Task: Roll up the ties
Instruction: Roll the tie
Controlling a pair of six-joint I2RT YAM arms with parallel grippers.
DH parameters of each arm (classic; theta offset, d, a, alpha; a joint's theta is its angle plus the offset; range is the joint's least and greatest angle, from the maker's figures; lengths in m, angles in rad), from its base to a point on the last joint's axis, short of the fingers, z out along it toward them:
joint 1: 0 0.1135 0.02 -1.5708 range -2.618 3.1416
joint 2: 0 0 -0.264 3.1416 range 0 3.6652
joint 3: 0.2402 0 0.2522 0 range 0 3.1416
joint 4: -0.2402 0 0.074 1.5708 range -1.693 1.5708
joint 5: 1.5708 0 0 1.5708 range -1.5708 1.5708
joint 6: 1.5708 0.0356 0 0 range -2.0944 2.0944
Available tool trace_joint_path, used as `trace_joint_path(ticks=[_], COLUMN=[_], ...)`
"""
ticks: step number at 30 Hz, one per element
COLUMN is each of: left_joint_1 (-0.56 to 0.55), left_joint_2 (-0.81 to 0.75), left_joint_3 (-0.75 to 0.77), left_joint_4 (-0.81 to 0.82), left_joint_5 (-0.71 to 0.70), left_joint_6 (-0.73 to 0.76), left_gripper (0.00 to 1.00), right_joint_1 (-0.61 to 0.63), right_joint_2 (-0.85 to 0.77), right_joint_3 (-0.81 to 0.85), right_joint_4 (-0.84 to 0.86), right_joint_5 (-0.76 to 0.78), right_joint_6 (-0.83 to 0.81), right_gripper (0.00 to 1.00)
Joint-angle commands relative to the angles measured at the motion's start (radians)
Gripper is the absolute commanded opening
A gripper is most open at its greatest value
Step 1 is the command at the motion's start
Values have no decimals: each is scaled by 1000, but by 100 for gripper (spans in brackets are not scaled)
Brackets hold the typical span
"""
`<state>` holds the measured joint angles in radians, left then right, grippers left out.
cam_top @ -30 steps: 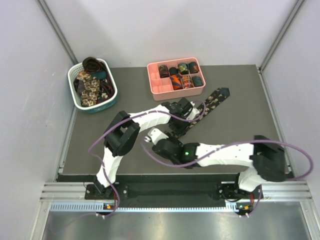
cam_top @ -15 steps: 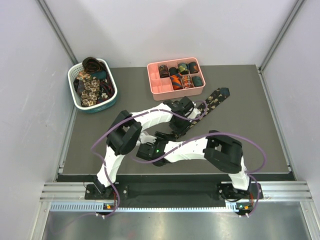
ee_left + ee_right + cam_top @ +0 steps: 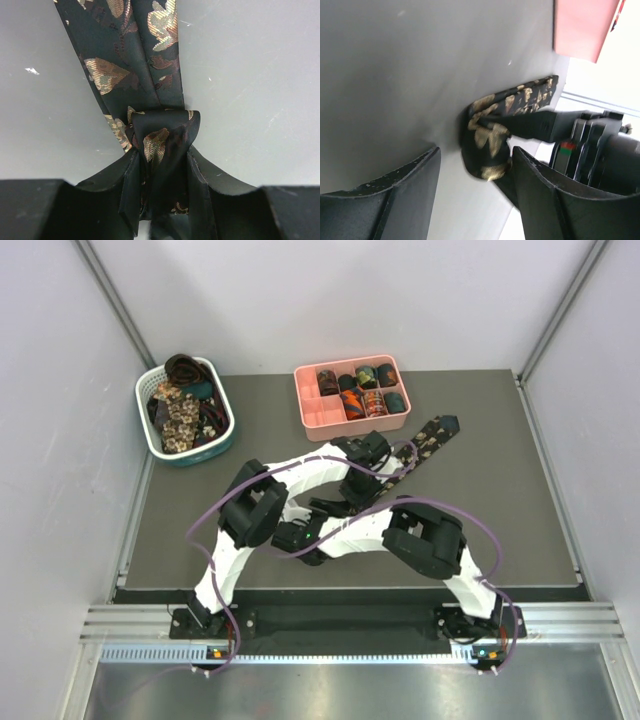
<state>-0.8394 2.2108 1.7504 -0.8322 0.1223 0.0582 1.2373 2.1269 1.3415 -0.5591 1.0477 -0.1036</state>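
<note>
Where the tie (image 3: 430, 437) is: stretched on the table (image 3: 500, 500), its far tip near the pink tray (image 3: 312, 421), its other end rolled up.
Left hand (image 3: 162, 159): squeezing the small roll of the tie.
Right hand (image 3: 475, 152): fingers apart, the roll sits between them.

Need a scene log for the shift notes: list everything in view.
table: one, dark grey
basket: one, white-teal, far left
loose ties: heap, dark prints, in basket
tray: one, pink, far centre
rolled ties: about seven, mixed prints, in tray
tie: one, dark floral, on table, partly coiled
arms: two, white-black, mid-table
left end effector: black, shut on tie's coil
right end effector: black, open around coil
</note>
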Motion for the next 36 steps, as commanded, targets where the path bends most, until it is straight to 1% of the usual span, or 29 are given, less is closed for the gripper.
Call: trace_joint_path(ticks=[1,5,7,9,12,13,14,15,17,20,22,27,31,32,34,36], left_joint_1=[-26,-26,-26,-26,-26,-26,-26,-26,-26,-26,-26,-26,-24,-24,-24,-23], left_joint_2=[116,122,125,125,127,125,125,125,125,122,124,113,101,98,79,66], left_joint_3=[-72,-69,-69,-68,-65,-65,-63,-60,-58,-45,-34,-9,-23,-28,-49,-63], left_joint_4=[-268,-268,-271,-272,-274,-274,-271,-271,-263,-257,-255,-228,-174,-162,-118,-88], left_joint_5=[99,102,97,97,93,94,93,94,96,97,97,92,83,83,83,85], left_joint_6=[-12,-9,-9,-6,-5,-3,-1,-1,-1,3,5,-1,-20,-23,-21,-21], left_gripper=[32,32,32,32,32,32,32,32,32,34,35,36,36,43,47,49], right_joint_1=[-42,-81,-97,-113,-121,-121,-121,-119,-121,-113,-110,-79,-70,-68,-64,-61], right_joint_2=[59,82,91,96,105,108,110,110,107,90,70,24,-2,-7,-12,-13], right_joint_3=[64,102,108,96,78,76,74,73,73,64,55,7,-13,-16,-18,-19], right_joint_4=[-41,-146,-192,-209,-223,-229,-229,-231,-228,-205,-173,-90,-52,-47,-41,-39], right_joint_5=[-8,-60,-75,-90,-115,-118,-118,-118,-126,-129,-133,-141,-143,-150,-161,-166], right_joint_6=[28,96,159,179,203,215,223,226,235,236,228,176,150,147,140,140], right_gripper=[60,57,56,50,40,34,22,17,9,3,0,0,0,0,0,0])
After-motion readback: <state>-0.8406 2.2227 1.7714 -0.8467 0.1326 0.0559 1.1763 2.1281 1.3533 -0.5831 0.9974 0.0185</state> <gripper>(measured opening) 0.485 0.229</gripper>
